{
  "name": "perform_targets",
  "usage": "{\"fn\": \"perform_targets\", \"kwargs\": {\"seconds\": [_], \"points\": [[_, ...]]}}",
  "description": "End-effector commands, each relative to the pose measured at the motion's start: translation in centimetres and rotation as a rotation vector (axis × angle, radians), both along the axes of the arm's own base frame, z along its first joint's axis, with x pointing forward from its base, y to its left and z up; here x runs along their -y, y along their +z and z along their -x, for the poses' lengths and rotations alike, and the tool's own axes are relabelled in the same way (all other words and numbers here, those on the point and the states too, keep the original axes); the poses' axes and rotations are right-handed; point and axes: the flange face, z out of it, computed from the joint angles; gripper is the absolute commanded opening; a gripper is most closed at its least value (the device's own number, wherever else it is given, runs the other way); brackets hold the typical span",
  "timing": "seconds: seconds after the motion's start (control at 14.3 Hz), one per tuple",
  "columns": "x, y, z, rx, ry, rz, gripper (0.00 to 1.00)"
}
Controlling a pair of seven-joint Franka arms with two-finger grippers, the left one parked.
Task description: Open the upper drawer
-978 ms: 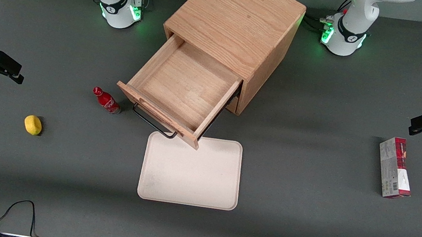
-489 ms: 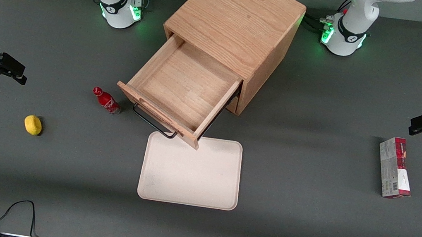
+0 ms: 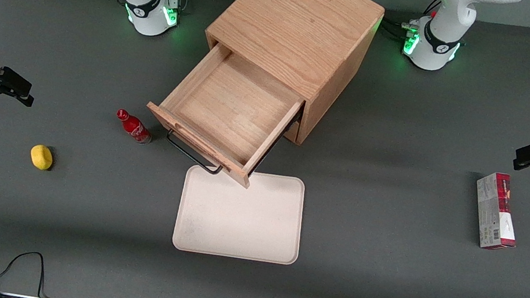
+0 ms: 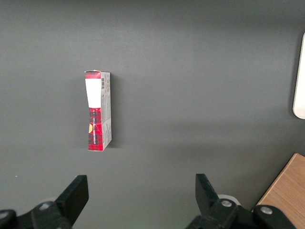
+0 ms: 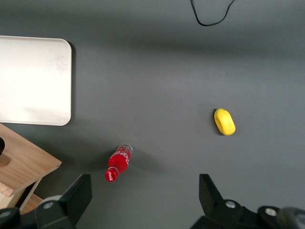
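Since the task looks done:
Drawer (image 3: 237,108): pulled fully out of cabinet (image 3: 298,28) (interior bare).
Gripper (image 3: 16,90): wide apart, holding nothing, well clear of cabinet.

Dark grey matte tabletop (image 3: 380,292), evenly lit overhead.

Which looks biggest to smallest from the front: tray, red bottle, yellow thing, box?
1. tray
2. box
3. red bottle
4. yellow thing, close to the bottle.
The gripper hangs open, far from all.
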Motion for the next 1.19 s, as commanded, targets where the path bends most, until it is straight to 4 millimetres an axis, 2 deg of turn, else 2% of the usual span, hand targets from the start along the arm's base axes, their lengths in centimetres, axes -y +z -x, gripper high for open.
{"fn": "perform_targets", "kwargs": {"seconds": [0.0,0.28,0.49,0.63,1.12], "points": [[-0.1,0.4,0.1,0.012,-0.017,0.014,1.00],[0.2,0.3,-0.6,0.017,-0.023,0.016,1.00],[0.1,0.2,-0.5,0.014,-0.020,0.016,1.00],[1.2,0.1,-0.3,0.010,-0.037,0.015,1.00],[1.3,0.2,-0.2,0.010,-0.039,0.012,1.00]]}}
